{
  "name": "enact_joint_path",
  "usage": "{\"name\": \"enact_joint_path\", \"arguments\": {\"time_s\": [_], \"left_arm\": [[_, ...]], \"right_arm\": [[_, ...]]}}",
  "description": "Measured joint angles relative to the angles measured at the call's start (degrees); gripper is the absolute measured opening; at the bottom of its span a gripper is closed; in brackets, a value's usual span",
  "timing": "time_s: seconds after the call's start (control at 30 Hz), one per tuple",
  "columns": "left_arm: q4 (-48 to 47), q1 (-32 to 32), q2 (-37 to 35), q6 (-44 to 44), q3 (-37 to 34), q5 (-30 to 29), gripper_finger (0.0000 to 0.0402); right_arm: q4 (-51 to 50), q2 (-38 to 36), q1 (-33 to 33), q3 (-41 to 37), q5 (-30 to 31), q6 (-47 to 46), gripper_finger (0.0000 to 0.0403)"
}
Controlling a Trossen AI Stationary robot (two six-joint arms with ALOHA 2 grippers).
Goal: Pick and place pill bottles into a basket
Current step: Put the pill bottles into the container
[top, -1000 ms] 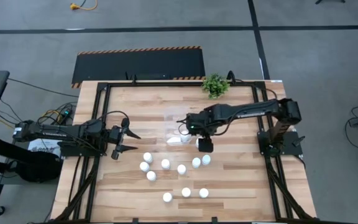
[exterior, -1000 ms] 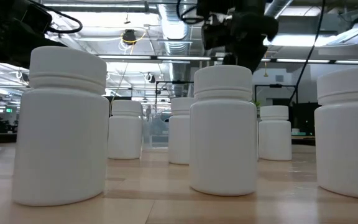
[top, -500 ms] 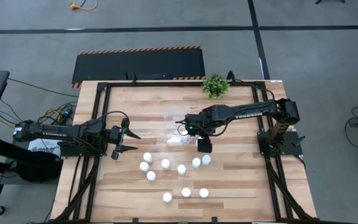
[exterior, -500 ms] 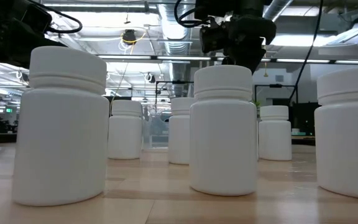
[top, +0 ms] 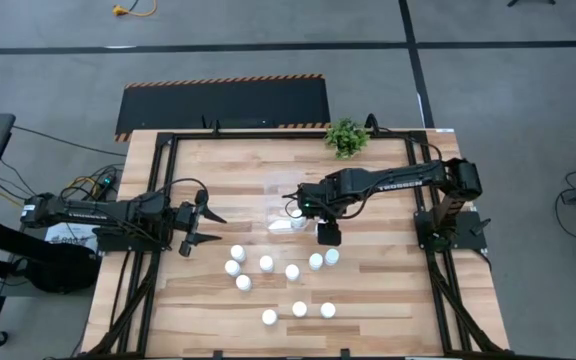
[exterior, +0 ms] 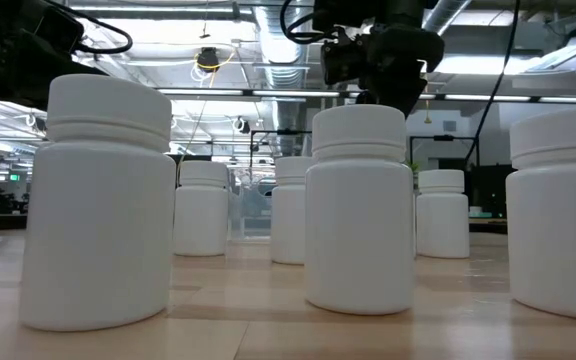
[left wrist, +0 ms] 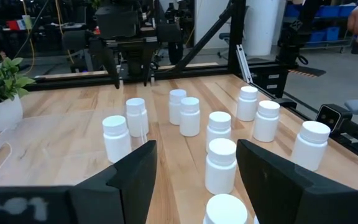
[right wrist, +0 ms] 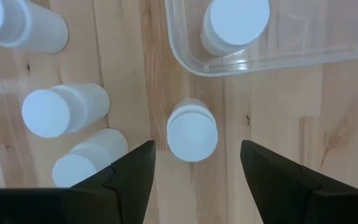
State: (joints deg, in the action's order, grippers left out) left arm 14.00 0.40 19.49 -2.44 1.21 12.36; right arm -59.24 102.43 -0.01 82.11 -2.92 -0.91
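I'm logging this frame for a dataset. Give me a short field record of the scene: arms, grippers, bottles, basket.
right gripper: open, above the table, over a small white pill bottle standing just outside the basket
left gripper: open, waiting at the table's left side
basket: clear rectangular plastic container, one white bottle inside
loose bottles: eleven white cylinders upright on the wooden table
other: small green potted plant at far edge
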Motion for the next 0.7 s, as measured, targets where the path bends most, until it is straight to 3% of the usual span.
{"name": "enact_joint_path", "arguments": {"time_s": [0.7], "left_arm": [[0.0, 0.0, 0.0, 0.1, 0.0, 0.0, 0.0211]], "right_arm": [[1.4, 0.0, -0.5, 0.0, 0.1, 2.9, 0.023]]}}
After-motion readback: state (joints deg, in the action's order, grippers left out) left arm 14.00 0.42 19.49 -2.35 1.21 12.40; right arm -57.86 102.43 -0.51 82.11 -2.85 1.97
